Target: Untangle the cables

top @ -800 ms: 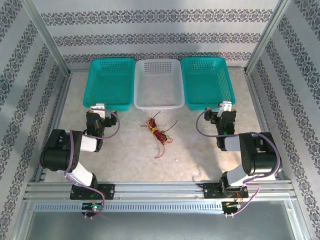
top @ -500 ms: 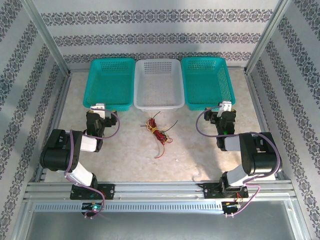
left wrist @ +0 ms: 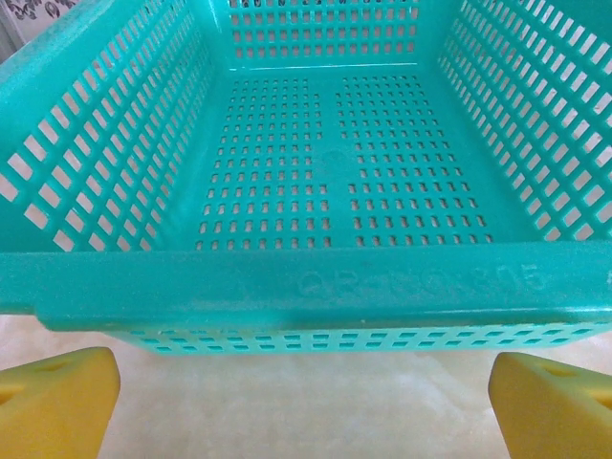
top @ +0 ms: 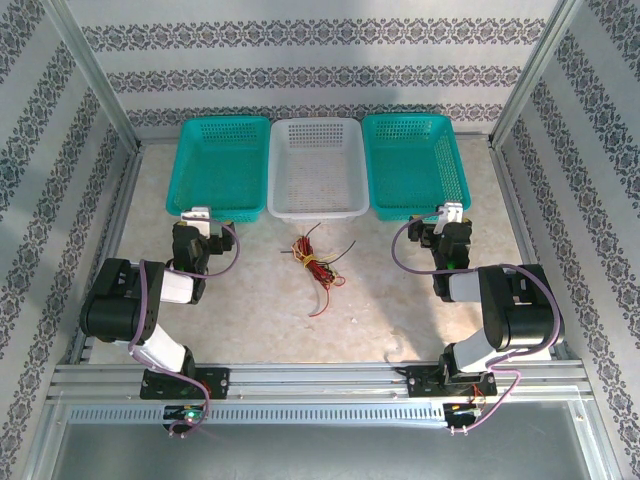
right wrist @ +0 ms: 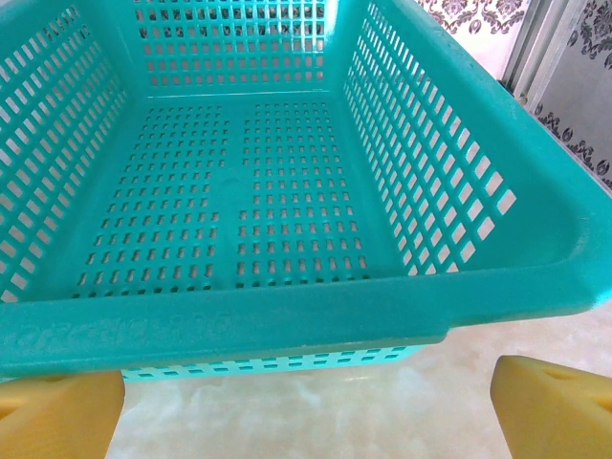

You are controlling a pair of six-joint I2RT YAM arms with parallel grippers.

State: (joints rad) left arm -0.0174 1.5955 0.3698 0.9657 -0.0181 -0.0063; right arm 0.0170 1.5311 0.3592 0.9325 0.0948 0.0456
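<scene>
Standoff: the cables (top: pixel 312 262) sit bunched just in front of the white basket (top: pixel 316 213). Either side of that basket, the left gripper (left wrist: pixel 306 402) and right gripper (right wrist: pixel 306 402) gape wide, holding nothing. Best play: pinch one loose end, pin the knot, draw apart slowly. Nothing has moved since earlier.

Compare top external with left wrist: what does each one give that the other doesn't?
Top external over left wrist: the tangled cables, the white basket, the right teal basket, the right gripper. Left wrist over top external: the left gripper with its yellow fingertips spread wide, and embossed lettering on the basket's near rim. Shared: the left teal basket, empty, just ahead of the left gripper.
</scene>
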